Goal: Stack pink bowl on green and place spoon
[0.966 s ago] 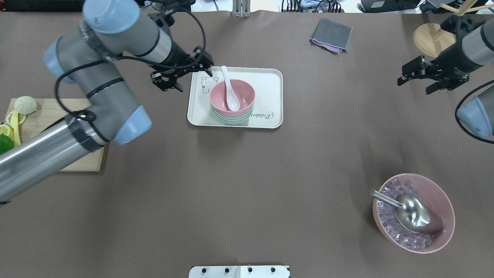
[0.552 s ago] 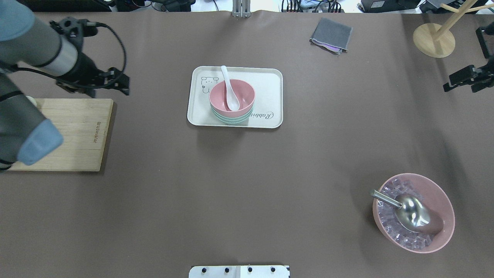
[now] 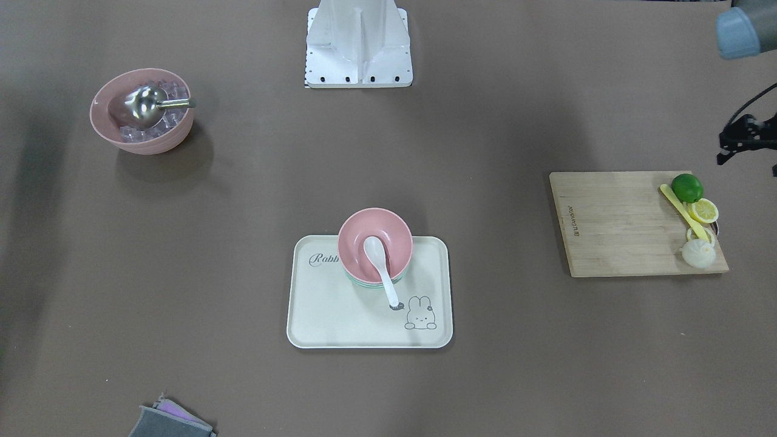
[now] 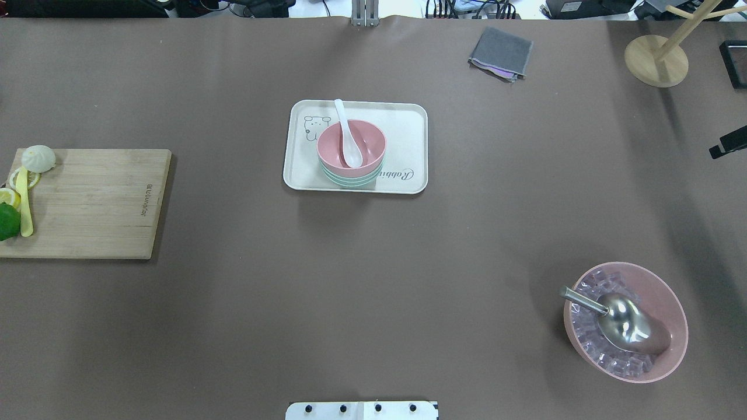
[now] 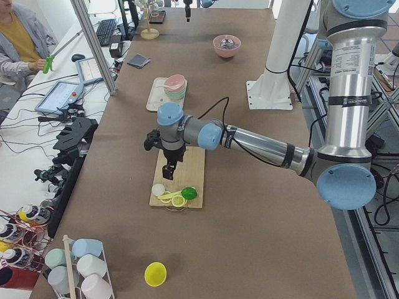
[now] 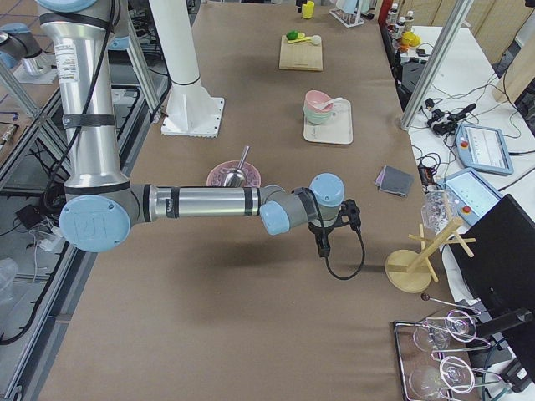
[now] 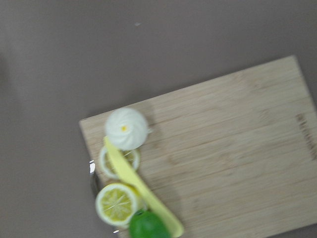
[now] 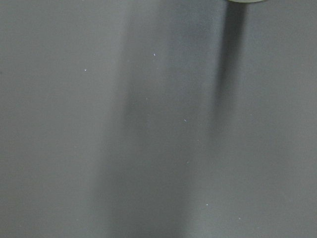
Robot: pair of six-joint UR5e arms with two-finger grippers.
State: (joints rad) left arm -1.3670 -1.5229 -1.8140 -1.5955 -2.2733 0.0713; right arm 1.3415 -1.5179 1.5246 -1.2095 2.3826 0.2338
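Observation:
The pink bowl (image 4: 369, 144) sits nested on the green bowl (image 4: 350, 179) on the cream tray (image 4: 408, 128). The white spoon (image 4: 349, 140) lies in the pink bowl with its handle over the far rim. The stack also shows in the front view, pink bowl (image 3: 391, 233), spoon (image 3: 379, 261). My left gripper (image 3: 748, 165) is far off at the table's left end above the cutting board, fingers apart and empty. Of my right gripper (image 4: 728, 143) only a black tip shows at the right edge; it is open and empty.
A wooden cutting board (image 4: 99, 204) with a lime, lemon slices, a yellow knife and a white bun lies at the left. A large pink bowl of ice with a metal scoop (image 4: 624, 321) stands front right. A grey cloth (image 4: 501, 52) and a wooden stand (image 4: 656, 61) are at the back.
Both arms have swung outward from the tray, the left off the overhead view's left side, the right to its right edge. Bowls and spoon have not moved.

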